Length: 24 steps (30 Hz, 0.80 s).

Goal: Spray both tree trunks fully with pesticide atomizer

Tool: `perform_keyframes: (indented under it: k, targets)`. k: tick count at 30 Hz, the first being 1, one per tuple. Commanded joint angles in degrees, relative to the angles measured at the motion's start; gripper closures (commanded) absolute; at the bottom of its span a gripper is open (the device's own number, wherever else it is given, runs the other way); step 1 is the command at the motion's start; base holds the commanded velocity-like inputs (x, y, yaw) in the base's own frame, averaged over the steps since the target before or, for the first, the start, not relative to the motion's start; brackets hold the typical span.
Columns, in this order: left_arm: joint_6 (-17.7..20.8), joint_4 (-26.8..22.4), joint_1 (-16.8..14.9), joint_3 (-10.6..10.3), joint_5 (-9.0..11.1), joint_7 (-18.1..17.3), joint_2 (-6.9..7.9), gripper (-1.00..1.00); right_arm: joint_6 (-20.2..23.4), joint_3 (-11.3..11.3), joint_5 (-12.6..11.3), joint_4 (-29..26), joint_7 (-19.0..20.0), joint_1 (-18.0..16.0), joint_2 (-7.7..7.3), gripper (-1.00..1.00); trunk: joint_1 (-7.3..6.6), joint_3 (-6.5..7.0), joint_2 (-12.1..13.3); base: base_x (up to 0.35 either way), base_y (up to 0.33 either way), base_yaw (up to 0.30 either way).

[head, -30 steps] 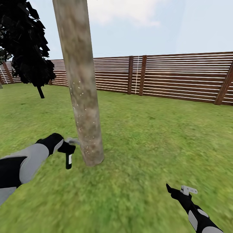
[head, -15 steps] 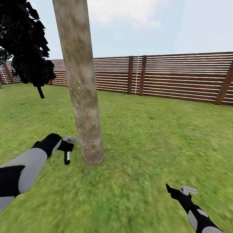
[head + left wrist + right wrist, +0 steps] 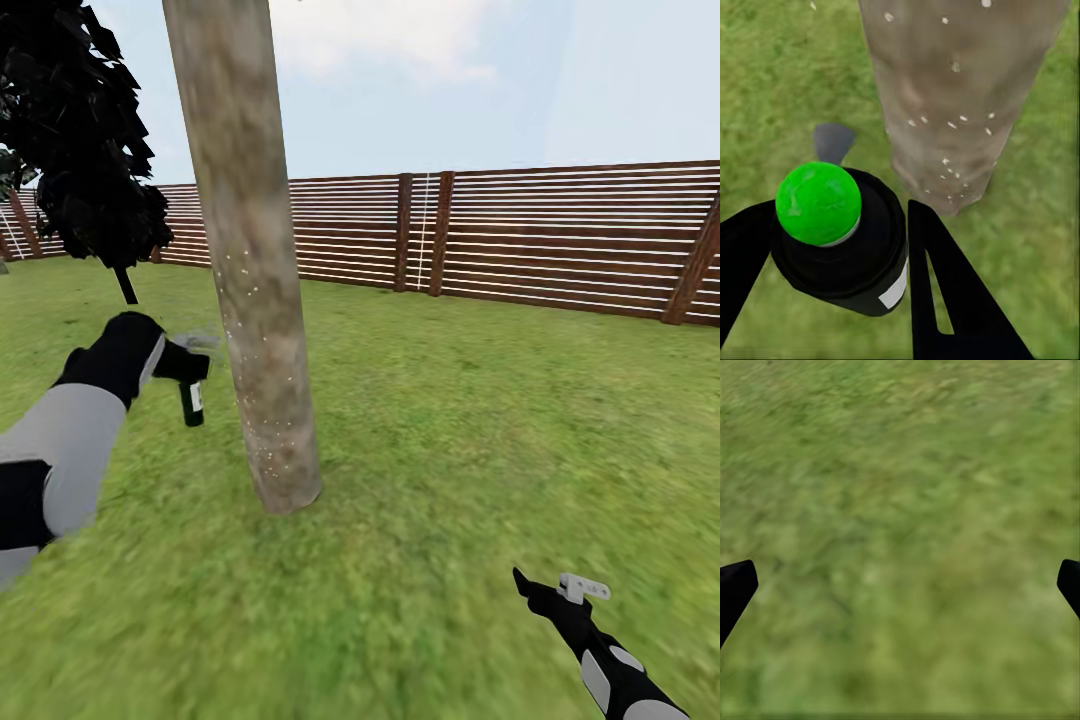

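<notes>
**A:** Left gripper [image 3: 185,368] is clamped on the pesticide atomizer [image 3: 191,402]; the bottle hangs upright, just beside the tree trunk [image 3: 255,300], which stands to its right.

**B:** And in the left wrist view?

**A:** Green cap [image 3: 818,202], and the trunk beyond is speckled white. Right gripper [image 3: 540,590] is spread wide, holding nothing, low over the grass [image 3: 450,420], well apart from the trunk.

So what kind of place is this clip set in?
A simulated fenced garden or back yard, by the look of it: a green grass lawn, a brown horizontal-slat wooden fence along the far side under open sky, and a thick mottled tree trunk rising from the grass, with a dark-leaved tree behind.
</notes>
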Motion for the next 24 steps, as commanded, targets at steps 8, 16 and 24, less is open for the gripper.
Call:
perform_keyframes:
  k: [8, 16, 24]
  targets:
    - [2.33, -1.35, -10.9, -0.04, 0.01, 0.01, -0.15, 1.0, 0.0, -0.01, 0.0, 0.0, 0.0, 0.0, -0.07, -1.0, 0.01, -0.01, 0.01, 0.0, 0.0, 0.0]
    - [2.32, -0.62, -13.42, -0.16, 0.16, 0.01, -0.32, 1.0, 0.0, 0.0, 0.0, 0.0, 0.0, 0.0, -0.05, -1.0, 0.01, -0.01, 0.01, 0.0, 0.0, 0.0]
    - [-8.14, 20.73, -10.57, -0.24, 0.11, 0.25, -0.4, 1.0, 0.0, 0.01, 0.0, 0.0, 0.0, 0.0, 0.01, -1.0, 0.01, -0.01, 0.01, 0.0, 0.0, 0.0]
